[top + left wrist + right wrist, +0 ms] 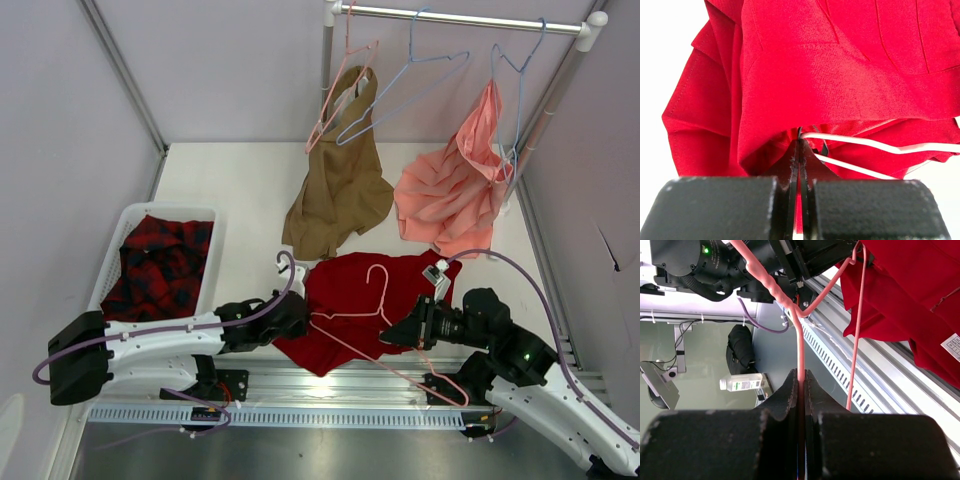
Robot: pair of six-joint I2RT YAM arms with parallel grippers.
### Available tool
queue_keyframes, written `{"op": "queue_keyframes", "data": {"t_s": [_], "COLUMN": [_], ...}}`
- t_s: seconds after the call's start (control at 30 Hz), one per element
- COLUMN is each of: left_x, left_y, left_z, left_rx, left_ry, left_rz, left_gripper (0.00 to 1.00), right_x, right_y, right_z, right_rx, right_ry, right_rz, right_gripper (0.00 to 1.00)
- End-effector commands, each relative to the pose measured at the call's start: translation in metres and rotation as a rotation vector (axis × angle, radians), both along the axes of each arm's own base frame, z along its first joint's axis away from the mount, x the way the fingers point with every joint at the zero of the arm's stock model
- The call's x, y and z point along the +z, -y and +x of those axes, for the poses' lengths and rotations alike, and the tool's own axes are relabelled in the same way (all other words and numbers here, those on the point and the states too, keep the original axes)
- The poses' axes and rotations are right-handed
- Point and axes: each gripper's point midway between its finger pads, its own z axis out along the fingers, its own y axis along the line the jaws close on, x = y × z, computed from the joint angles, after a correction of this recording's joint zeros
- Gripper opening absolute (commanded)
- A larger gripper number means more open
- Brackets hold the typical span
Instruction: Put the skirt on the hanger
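The deep-red skirt (345, 290) lies crumpled on the table near the front edge. Across it lies the pale-pink hanger (386, 290), hook pointing away from me and one end reaching past the table's front rail. My left gripper (300, 316) is at the skirt's left edge. In the left wrist view it (799, 142) is shut with a thin dark strap of the skirt (830, 75) pinched between its jaws and the hanger's wire (865, 142) just beside the tips. My right gripper (402, 335) (801, 372) is shut on the hanger's wire (800, 347), next to the skirt (910, 295).
A white basket (165, 208) at the left holds a red-and-black plaid garment (160, 265). A tan garment (340, 190) and a salmon-pink one (450, 195) hang from the rail (460, 18) at the back, the first on a pink hanger, the other on a light-blue one (410, 85). A metal rail (330, 385) runs along the front edge.
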Motion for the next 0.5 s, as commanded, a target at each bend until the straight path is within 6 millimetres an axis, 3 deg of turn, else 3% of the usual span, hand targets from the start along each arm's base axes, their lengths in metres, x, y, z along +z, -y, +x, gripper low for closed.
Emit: {"op": "queue_keyframes", "data": {"t_s": [0.0, 0.47], "left_x": [0.019, 0.038], "left_y": [0.011, 0.027], "left_z": [0.007, 0.001], "left_rx": [0.002, -0.081], "left_ry": [0.052, 0.094], "left_rz": [-0.033, -0.071], "left_gripper": [0.0, 0.0], "right_x": [0.017, 0.005], "right_y": [-0.003, -0.012], "right_z": [-0.003, 0.008], "right_rx": [0.019, 0.012], "right_ry": [0.029, 0.035], "right_rz": [0.051, 0.051], "right_gripper": [0.0, 0.0]}}
